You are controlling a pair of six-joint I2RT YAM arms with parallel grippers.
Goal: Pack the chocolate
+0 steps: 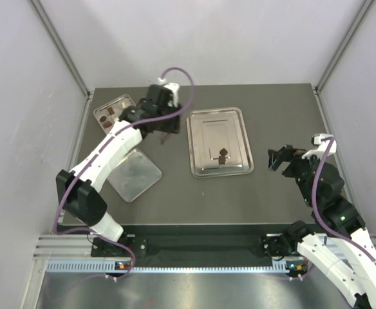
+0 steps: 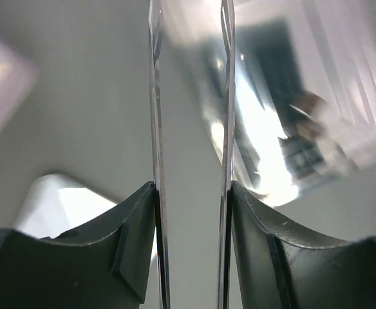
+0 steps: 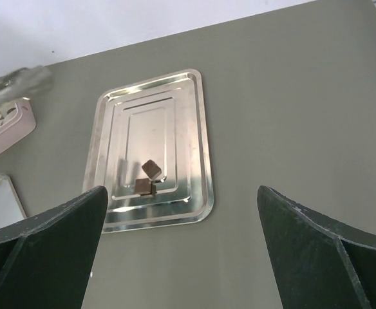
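Two small brown chocolate pieces [image 1: 222, 155] lie on the steel tray [image 1: 236, 122] at mid table; they also show in the right wrist view [image 3: 150, 171]. More pieces sit in the pink tin [image 1: 114, 109] at the back left. My left gripper [image 1: 163, 131] is between the tin and the tray, shut on a pair of thin metal tongs [image 2: 154, 96]. The tongs' blades stand apart with nothing between them. My right gripper [image 1: 279, 158] is open and empty, right of the tray, above the table.
The tin's lid [image 1: 135, 174] lies shiny side up at front left, near my left arm. In the left wrist view the tray [image 2: 342, 129] is blurred at upper right and the pink tin [image 2: 1, 71] at upper left.
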